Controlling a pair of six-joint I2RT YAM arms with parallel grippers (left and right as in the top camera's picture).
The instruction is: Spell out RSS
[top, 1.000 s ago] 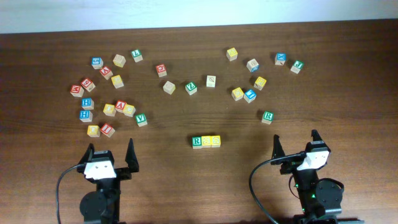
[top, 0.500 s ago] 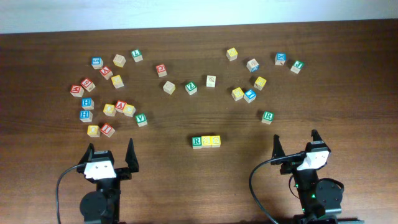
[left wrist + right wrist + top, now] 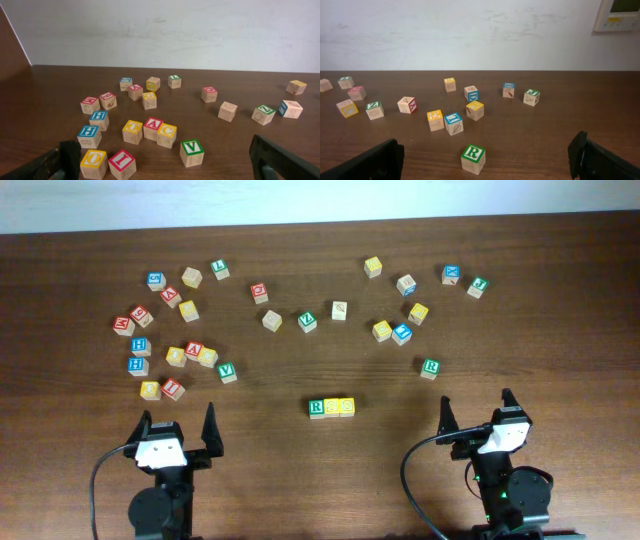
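Overhead view shows three cubes touching in a straight row on the dark wooden table point(image 3: 560, 300), just toward 6 o'clock of its middle. The green R cube point(image 3: 316, 408) is at the 9 o'clock end, the middle yellow cube point(image 3: 332, 407) is against it, and the end yellow cube point(image 3: 346, 406) is at the 3 o'clock end. The yellow faces' letters are too small to read for certain. The left gripper point(image 3: 177, 418) sits at about 8 o'clock of the row, well apart from it, jaws spread wide and holding nothing. The right gripper point(image 3: 475, 402) sits at about 4 o'clock of the row, likewise wide and empty. A spare R block point(image 3: 430, 367) lies alone at 2 o'clock of the row, and in the right wrist view it sits straight ahead between the spread fingers point(image 3: 375, 160). Loose letter cubes scatter from 9 through 12 to 3 o'clock, and in the left wrist view a green V cube point(image 3: 192, 152) is the nearest one at the centre.
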